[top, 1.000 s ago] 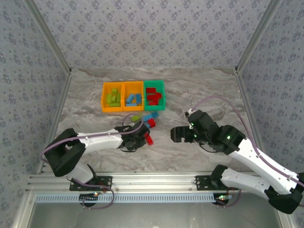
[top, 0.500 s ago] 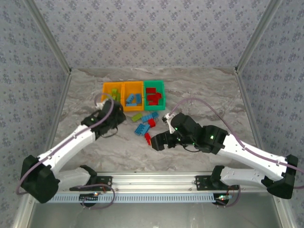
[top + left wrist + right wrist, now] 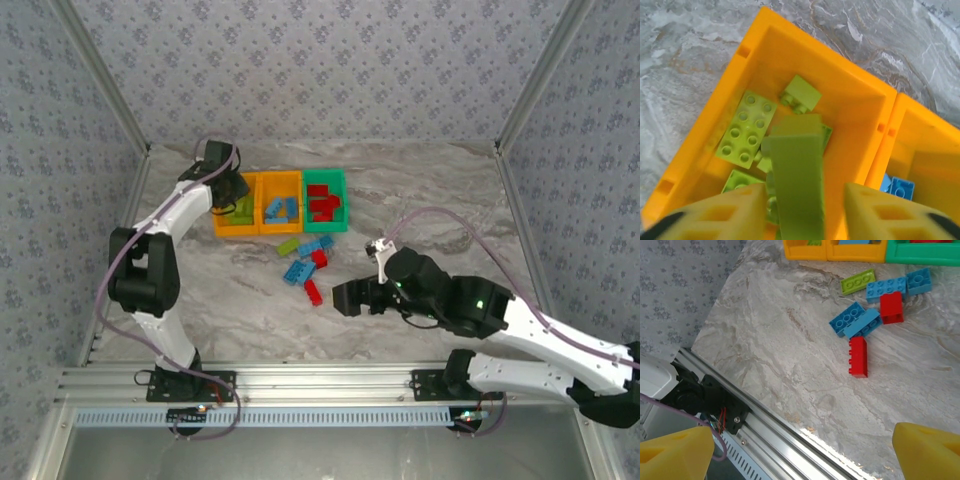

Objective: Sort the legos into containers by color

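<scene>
The left pincer (image 3: 805, 210) has swung from the loose bricks (image 3: 300, 270) to above the left orange bin (image 3: 852, 112) and let go. Its lime brick (image 3: 797, 170) drops among the green bricks (image 3: 746, 131) inside. The right pincer (image 3: 345, 297), wide open, hovers well right of that bin, ready to pick next.

My marbled table (image 3: 430, 190) is carrying a left orange bin (image 3: 238, 232), middle orange bin (image 3: 280, 229) and green bin (image 3: 326, 227) in a row. A lime plate (image 3: 288, 246), blue bricks (image 3: 297, 271) and red bricks (image 3: 313, 292) are lying loose just in front.

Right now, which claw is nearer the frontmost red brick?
Right. The right claw is just right of the red brick; left claw is back over the left orange bin.
</scene>
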